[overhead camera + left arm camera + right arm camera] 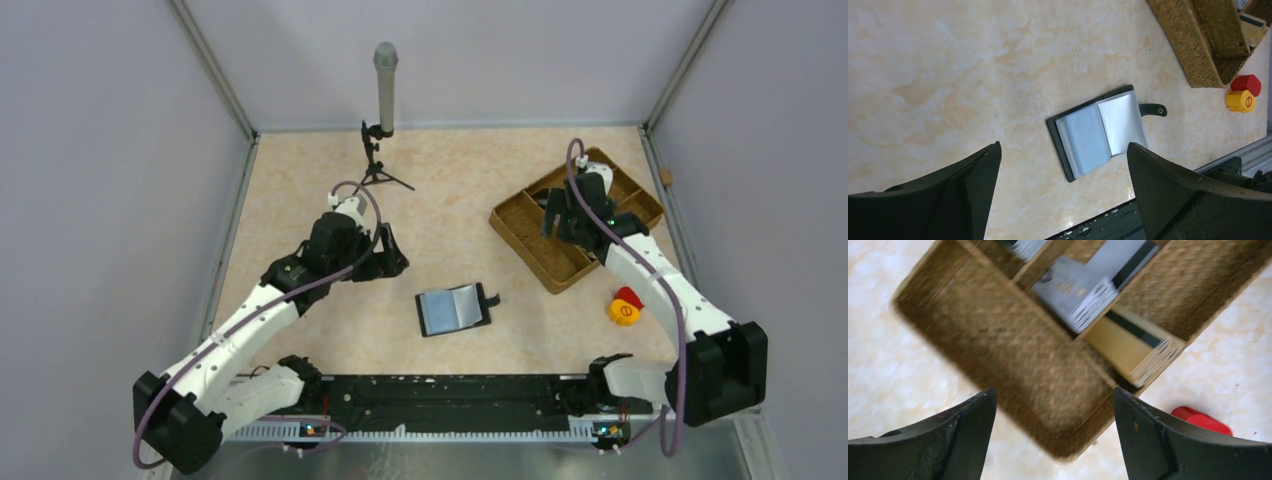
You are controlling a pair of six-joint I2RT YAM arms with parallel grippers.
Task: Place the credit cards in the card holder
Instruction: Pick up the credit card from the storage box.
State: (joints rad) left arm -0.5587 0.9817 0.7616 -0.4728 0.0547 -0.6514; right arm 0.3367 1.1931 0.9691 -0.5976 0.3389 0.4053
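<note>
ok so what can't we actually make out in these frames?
- Right wrist view: motion blur, so the print and count of the credit cards are unreadable. The top edge cuts off the far compartments of the woven tray.
- Top view: the right arm covers the tray's middle, hiding the cards there.
- Left wrist view: the card holder has pale, glossy sleeves, so it is unclear whether any already holds a card.
</note>
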